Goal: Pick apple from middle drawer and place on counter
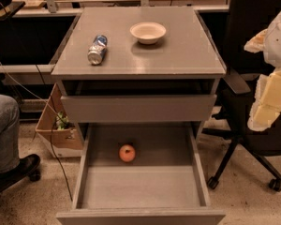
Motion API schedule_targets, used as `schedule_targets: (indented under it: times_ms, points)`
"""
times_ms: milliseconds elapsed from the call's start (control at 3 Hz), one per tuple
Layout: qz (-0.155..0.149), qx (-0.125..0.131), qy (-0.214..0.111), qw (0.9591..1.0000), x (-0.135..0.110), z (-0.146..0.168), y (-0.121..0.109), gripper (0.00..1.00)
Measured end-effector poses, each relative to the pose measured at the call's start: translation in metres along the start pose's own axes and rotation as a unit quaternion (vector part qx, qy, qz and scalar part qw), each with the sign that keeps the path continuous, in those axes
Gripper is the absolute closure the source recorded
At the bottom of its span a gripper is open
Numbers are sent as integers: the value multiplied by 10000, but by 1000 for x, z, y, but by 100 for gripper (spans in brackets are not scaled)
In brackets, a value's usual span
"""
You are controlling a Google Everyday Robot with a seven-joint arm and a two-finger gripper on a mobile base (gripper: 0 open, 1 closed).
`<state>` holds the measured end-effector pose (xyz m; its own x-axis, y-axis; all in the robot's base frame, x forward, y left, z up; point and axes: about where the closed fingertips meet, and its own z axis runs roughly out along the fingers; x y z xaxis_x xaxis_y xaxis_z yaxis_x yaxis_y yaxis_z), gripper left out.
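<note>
**Inspector A:** What do we record for the small round red-orange apple (pixel 127 153)?

**Inspector B:** We find it on the flat floor of the wide grey metal middle drawer (pixel 140 189), which stands pulled out. The apple rests just behind the middle of the drawer's visible floor, slightly left of centre, apart from both side walls.

**Inspector A:** And the smooth grey square counter (pixel 178 55)?

**Inspector B:** We note two items. A crushed silver-blue can (pixel 97 49) lies on its side toward the front left corner. A shallow round white bowl (pixel 148 32) stands upright near the middle of the counter. The two are well apart.

**Inspector A:** The gripper?

**Inspector B:** We see the pale white-and-yellow gripper (pixel 270 100) at the right side of the view, beyond the counter's right edge and just past its front right corner, well apart from the apple. It is open.

**Inspector A:** Anything further?

**Inspector B:** The shallower grey upper drawer (pixel 138 108) shows a dark gap above its front. A black wheeled office chair (pixel 253 139) stands right of the cabinet.
</note>
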<state>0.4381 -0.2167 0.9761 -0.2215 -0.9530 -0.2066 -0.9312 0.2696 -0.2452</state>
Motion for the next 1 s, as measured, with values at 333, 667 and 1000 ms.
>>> schedule_targets:
  times_ms: [333, 667, 1000]
  points:
    - [46, -34, -53, 10000, 1, 2, 0, 0]
    - [190, -146, -217, 9995, 2, 10, 0, 0]
    - [543, -574, -766, 9939, 3, 58, 17, 0]
